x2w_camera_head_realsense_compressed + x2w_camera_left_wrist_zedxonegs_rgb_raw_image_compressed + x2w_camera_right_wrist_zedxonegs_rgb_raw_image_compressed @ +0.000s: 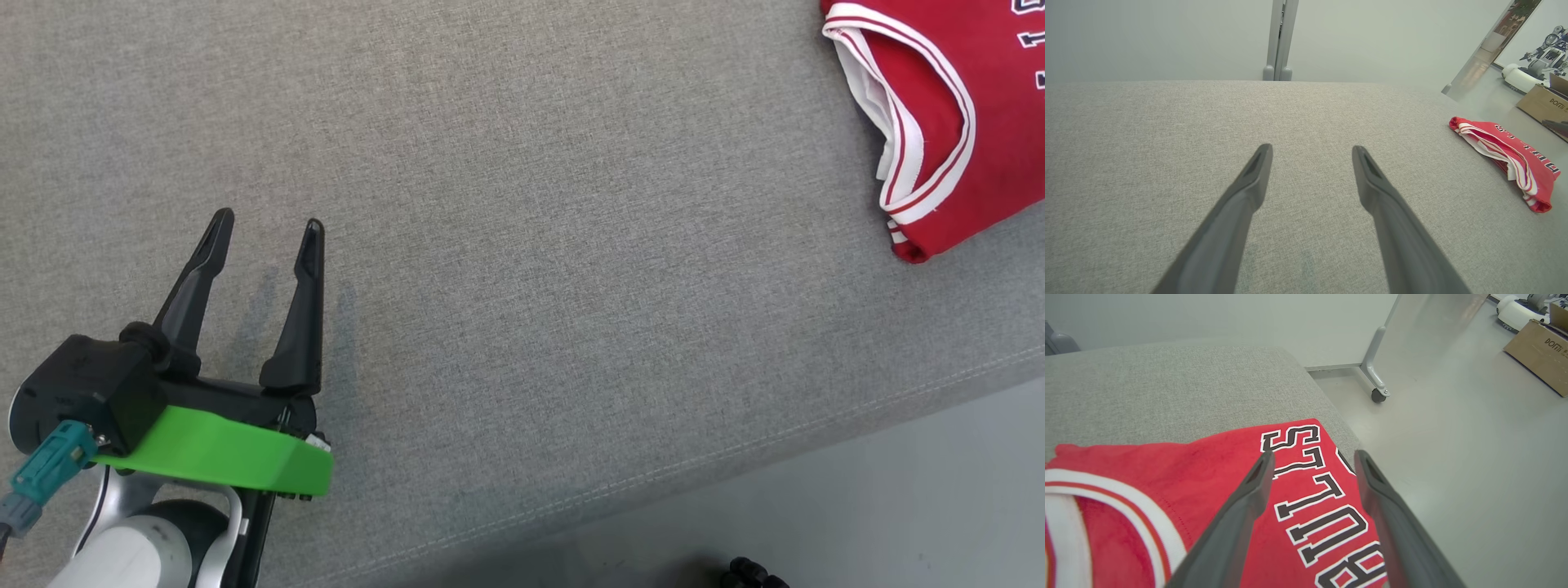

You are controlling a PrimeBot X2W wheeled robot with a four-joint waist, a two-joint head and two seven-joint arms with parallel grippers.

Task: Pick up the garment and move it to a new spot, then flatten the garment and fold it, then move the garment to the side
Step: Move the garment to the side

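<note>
Folded jersey (pixel 996 163) at the right end of the cushion (pixel 571 245); jaws wide on both arms.
Head view: the left gripper (pixel 268 220) stands over the cushion's left part, jaws wide with nothing between them, and the red jersey lies at the cushion's right end. Left wrist view: the fingers (pixel 1249 192) are spread above bare cushion and the jersey (pixel 1531 167) rests by the cushion's right edge, well apart from them. A cardboard box (pixel 1541 104) sits on the floor beyond that edge, its contents not discernible. Right wrist view: the right gripper (pixel 1314 454) is over the jersey (pixel 1216 469) near the cushion's corner, jaws wide, no fabric pinched. The box (pixel 1535 343) interior is hidden.
</note>
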